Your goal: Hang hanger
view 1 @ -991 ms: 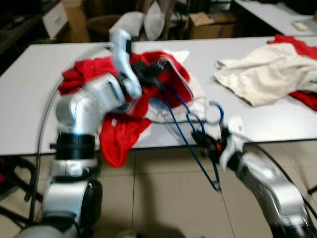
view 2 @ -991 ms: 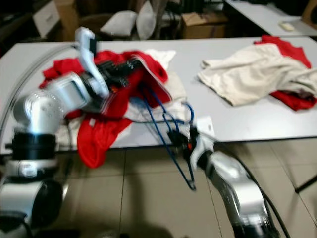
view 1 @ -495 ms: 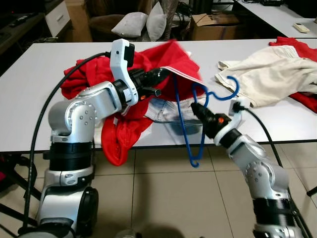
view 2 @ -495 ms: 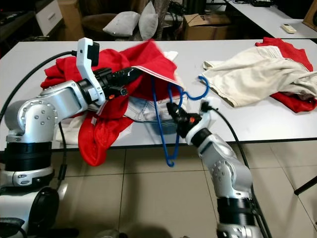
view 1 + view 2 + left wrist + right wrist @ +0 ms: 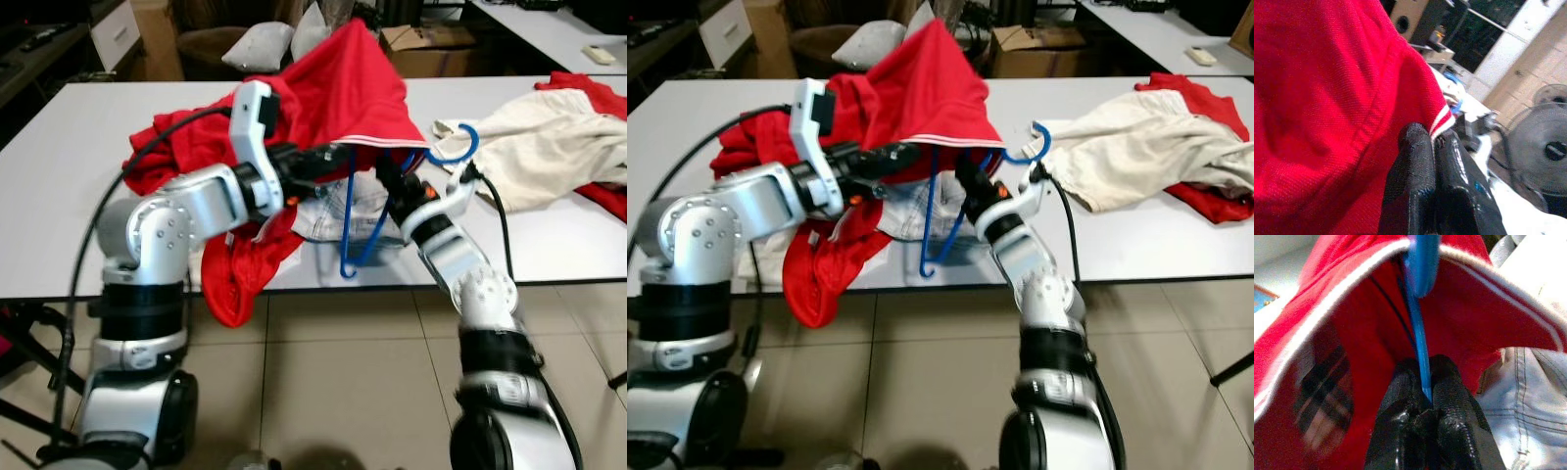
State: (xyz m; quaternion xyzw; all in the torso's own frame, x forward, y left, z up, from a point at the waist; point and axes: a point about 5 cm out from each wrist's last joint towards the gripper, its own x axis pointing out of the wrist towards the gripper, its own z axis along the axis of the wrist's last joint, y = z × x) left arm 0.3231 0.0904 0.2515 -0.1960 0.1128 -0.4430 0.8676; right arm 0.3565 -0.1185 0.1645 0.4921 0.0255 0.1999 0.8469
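Your right gripper (image 5: 1422, 382) had jaws clamped on the blue hanger (image 5: 1419, 323); it ran up into the white-trimmed red garment (image 5: 1352, 333), with denim (image 5: 1528, 396) beside.

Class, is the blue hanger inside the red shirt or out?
Partly in: the hanger runs up under the red shirt's hem; its hook stays outside.

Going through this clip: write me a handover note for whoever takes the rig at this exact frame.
Left gripper: shut on the white-striped hem of the red shirt, holding it lifted above the white table.
Right gripper: shut on the wire of the blue hanger, at the shirt's opening.
Hanger: its hook sticks out toward the cream garment; one end is just short of the table's front edge, part of it under the raised hem.
Done: shirt lifted open, hanger brought to the opening.
Left: work the hanger fully into the shirt, then hang it. No rail is in sight.
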